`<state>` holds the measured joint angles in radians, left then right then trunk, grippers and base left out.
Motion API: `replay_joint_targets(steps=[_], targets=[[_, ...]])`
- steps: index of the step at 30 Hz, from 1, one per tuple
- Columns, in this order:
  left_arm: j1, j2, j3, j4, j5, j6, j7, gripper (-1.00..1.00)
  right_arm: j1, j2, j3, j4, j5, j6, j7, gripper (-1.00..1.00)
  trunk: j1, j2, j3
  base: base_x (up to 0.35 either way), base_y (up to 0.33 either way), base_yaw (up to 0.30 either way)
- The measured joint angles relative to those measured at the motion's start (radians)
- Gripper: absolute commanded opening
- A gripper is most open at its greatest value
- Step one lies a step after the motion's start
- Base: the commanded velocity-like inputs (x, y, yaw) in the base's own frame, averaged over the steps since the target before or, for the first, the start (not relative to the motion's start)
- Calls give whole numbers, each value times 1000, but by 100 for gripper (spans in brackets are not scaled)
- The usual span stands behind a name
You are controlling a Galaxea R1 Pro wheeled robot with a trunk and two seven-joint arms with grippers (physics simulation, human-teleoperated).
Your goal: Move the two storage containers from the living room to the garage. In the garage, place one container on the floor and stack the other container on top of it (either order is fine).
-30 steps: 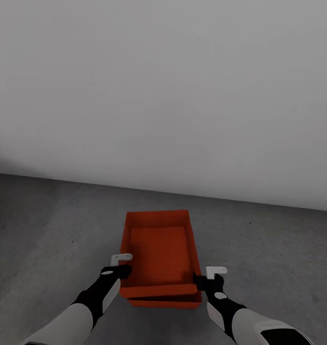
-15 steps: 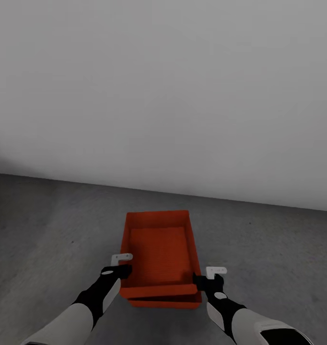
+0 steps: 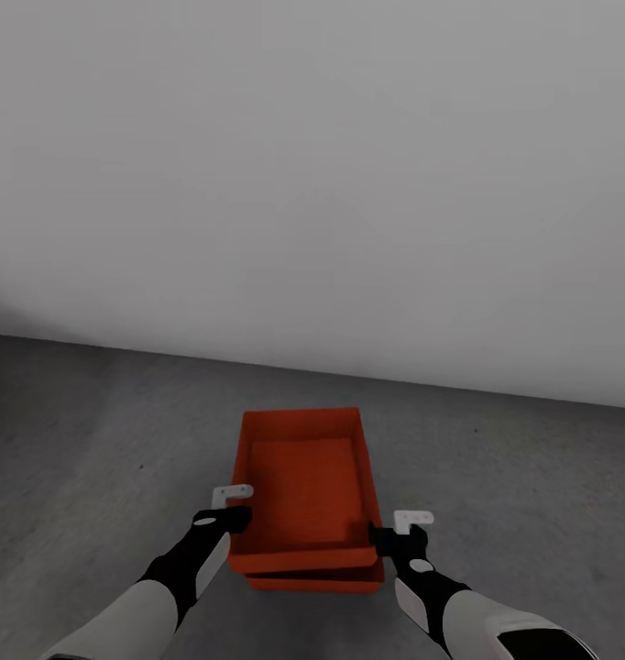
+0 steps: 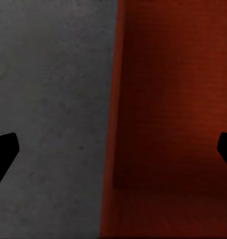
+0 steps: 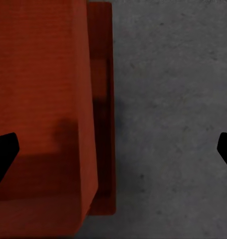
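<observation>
Two orange-red storage containers sit nested on the dark grey garage floor [image 3: 93, 440]. The upper container [image 3: 308, 481] lies slightly askew in the lower container [image 3: 317, 583], whose front edge peeks out beneath. My left gripper [image 3: 234, 515] is at the upper bin's left wall [image 4: 115, 99], open, with its fingertips [image 4: 3, 154] wide apart either side of it. My right gripper [image 3: 386, 536] is at the right wall, also open. In the right wrist view the upper container [image 5: 38, 99] overlaps the lower container's rim [image 5: 104, 99], with one fingertip [image 5: 3, 154] over the bin and the other over the floor.
A plain white-grey wall [image 3: 312, 183] rises just beyond the containers and meets the concrete along a line across the view. Bare floor [image 5: 173, 99] spreads to both sides of the stack.
The whole picture has shifted down a touch, so the camera moved slightly. The upper container's front edge still sits askew to the lower one. Both arms keep their places.
</observation>
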<state>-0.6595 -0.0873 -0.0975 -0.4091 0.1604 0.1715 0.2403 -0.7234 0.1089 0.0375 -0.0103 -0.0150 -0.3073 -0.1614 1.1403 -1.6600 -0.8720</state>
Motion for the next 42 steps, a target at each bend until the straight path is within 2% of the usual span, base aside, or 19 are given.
replay_joint_targets(steps=[12, 18, 24, 31, 42], targets=[[0, 2, 1, 0, 0, -2, 0, 100, 0, 1, 0, 0, 0, -1, 0, 100, -46, 84, 38, 0, 0, 0], [0, 3, 2, 2, 1, -28, 1, 100, 0, 3, 0, 0, -3, -1, -7, 100, -69, 126, 56, 0, 0, 0], [0, 4, 17, 4, 7, -33, 1, 100, 0, 4, 0, 0, -3, 0, -10, 100, -92, 168, 75, 0, 0, 0], [0, 4, 24, 5, 10, -34, 0, 100, -1, -5, 1, 0, -4, 3, -7, 100, -119, 217, 97, 0, 0, 0], [0, 3, 24, 5, 11, -34, 1, 100, -1, -6, 0, 0, -5, -2, -8, 100, -161, 294, 132, 0, 0, 0]])
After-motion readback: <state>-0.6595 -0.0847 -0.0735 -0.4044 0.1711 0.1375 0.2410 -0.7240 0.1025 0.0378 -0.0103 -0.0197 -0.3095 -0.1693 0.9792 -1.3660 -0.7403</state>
